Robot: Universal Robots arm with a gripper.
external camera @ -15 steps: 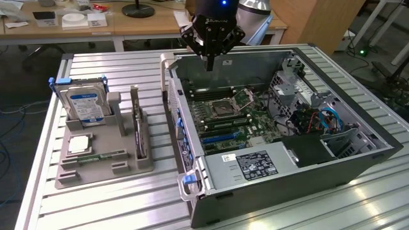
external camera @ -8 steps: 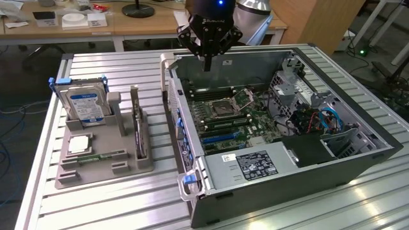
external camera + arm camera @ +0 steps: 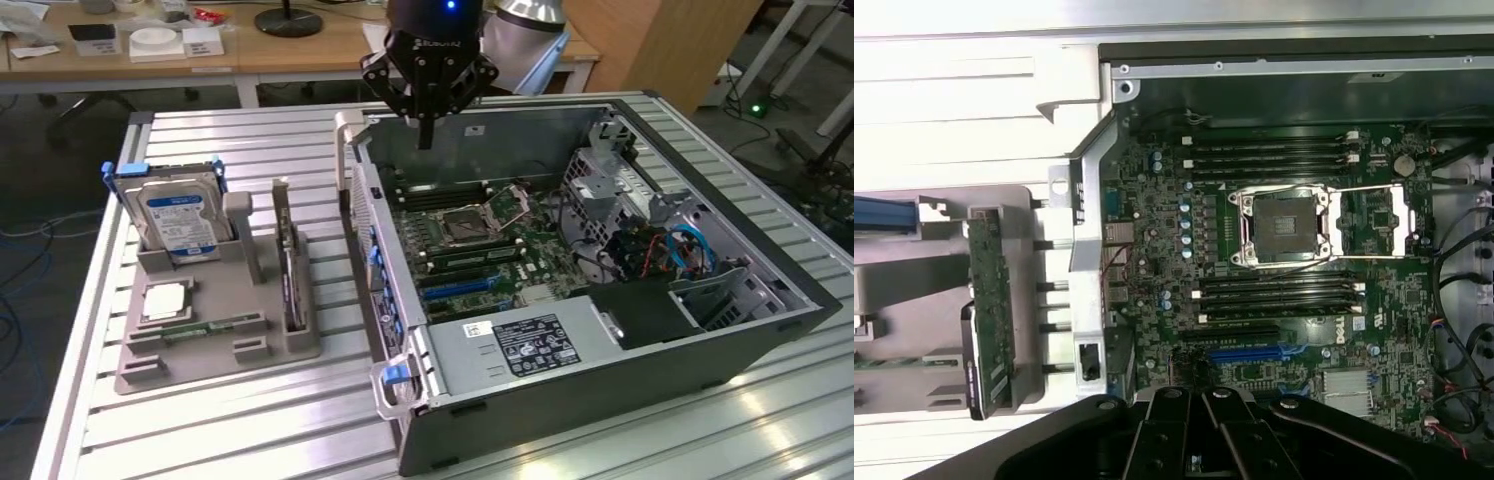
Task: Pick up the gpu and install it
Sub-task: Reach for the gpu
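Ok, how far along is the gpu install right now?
Nothing looks done yet. The gpu stands on edge in the grey holder, at the exterior view's left of the open computer case. The hand hangs over the motherboard, apart from the card. Pickup and seating are both left: the blue slot on the motherboard is bare.

Open air above the upright gpu [image 3: 287, 270]; hard drive [image 3: 180, 220] near, case wall [image 3: 363, 215] just beside.
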